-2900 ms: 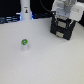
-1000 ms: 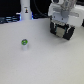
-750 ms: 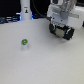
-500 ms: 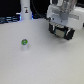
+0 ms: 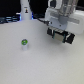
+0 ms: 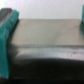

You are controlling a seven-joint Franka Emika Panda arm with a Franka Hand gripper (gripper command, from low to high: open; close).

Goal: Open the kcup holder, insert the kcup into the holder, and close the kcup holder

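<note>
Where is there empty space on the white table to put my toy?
Bare table all around the kcup, and between it and the holder. Crowded at the exterior view's upper right, where the gripper meets the holder.

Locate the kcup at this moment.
In the exterior view the kcup stands alone on the white table, on that view's left, well apart from the gripper.

Matt white worktop, dark hard-cased holder, teal-padded pincer.

The worktop (image 5: 35, 62) looks smooth, pale and matt, with no grain or weave showing. The kcup (image 5: 23, 43) seems whitish plastic under a green top. The kcup holder (image 5: 62, 36) reads as black, hard-cased; close up in the wrist view its surface (image 6: 45, 35) shows a dull grey sheen. The pincer's fingers (image 6: 7, 30) carry matt teal, rubbery-looking pads.
</note>
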